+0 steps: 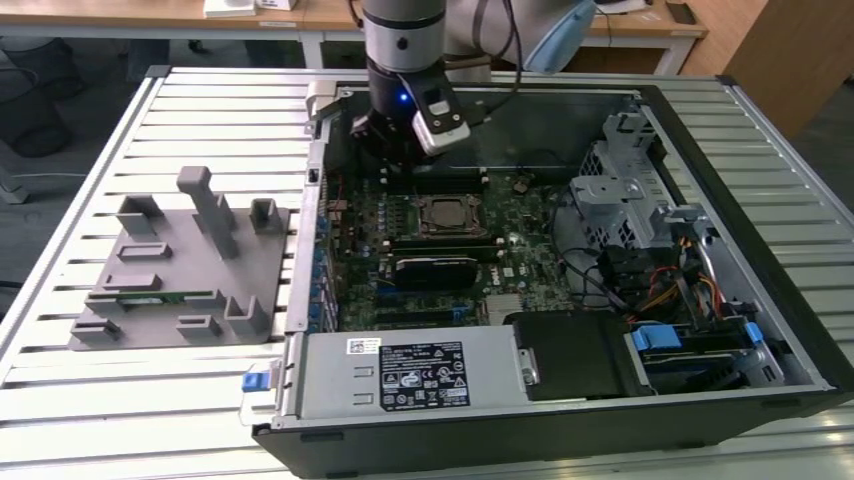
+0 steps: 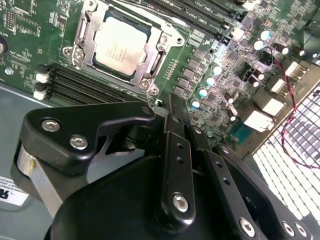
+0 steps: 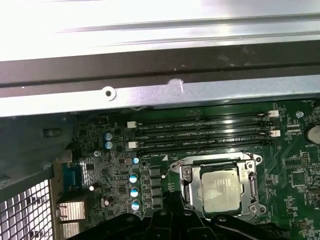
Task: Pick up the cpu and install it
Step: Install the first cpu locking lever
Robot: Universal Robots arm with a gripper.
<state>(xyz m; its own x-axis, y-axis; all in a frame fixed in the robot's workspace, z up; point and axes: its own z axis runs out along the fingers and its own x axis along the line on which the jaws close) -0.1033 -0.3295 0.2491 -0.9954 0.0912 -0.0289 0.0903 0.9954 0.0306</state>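
- The robot arm's black gripper hangs over the far edge of the green motherboard inside the open black computer case; in the second wrist view its black fingers lie pressed together, holding nothing.
- The cpu, a flat square chip with a silvery-white metal top, sits in its metal socket frame mid-board, near the gripper but apart from it, seen in both wrist views.
- Black memory slots run beside the socket.
- At the exterior view's left, a grey moulded parts holder rests on the slatted metal tabletop.
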